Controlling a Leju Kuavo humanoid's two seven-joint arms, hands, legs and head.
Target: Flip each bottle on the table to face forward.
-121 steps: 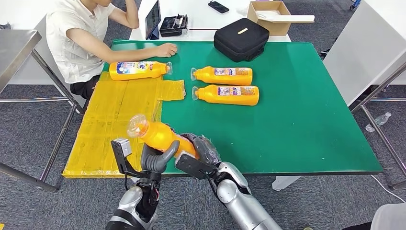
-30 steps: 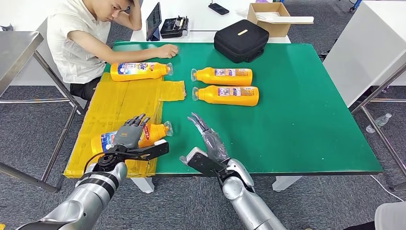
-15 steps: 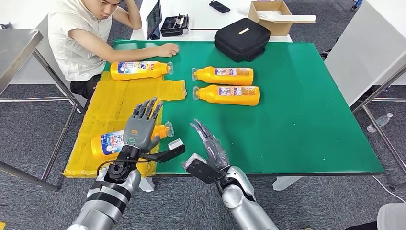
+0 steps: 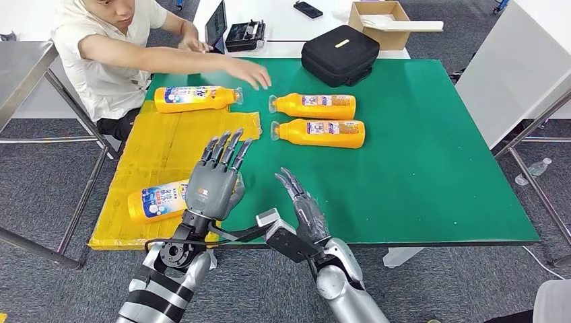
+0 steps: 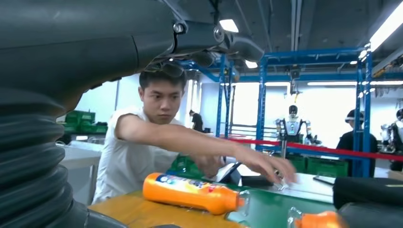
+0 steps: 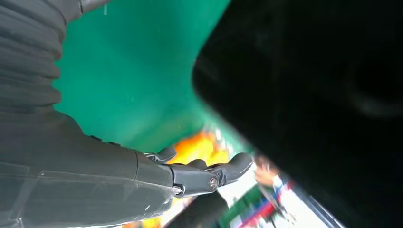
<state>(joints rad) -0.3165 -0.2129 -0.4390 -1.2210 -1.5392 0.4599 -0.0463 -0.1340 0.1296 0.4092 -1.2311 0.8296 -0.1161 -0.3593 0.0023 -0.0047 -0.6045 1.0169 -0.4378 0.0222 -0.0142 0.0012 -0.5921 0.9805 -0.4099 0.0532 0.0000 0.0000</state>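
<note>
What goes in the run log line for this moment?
left hand: open, raised over orange plastic bottle on yellow mat | right hand: open, holds nothing | person's hand: reaching over green table

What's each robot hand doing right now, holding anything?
Left robot hand: open, fingers spread, raised above the bottle on the yellow mat, holding nothing.
Right robot hand: open, fingers extended, holding nothing.

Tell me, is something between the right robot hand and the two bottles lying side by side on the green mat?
Nothing visible. Bare green mat lies between the open right robot hand and the nearer bottle; the person's hand hovers beyond them.
</note>
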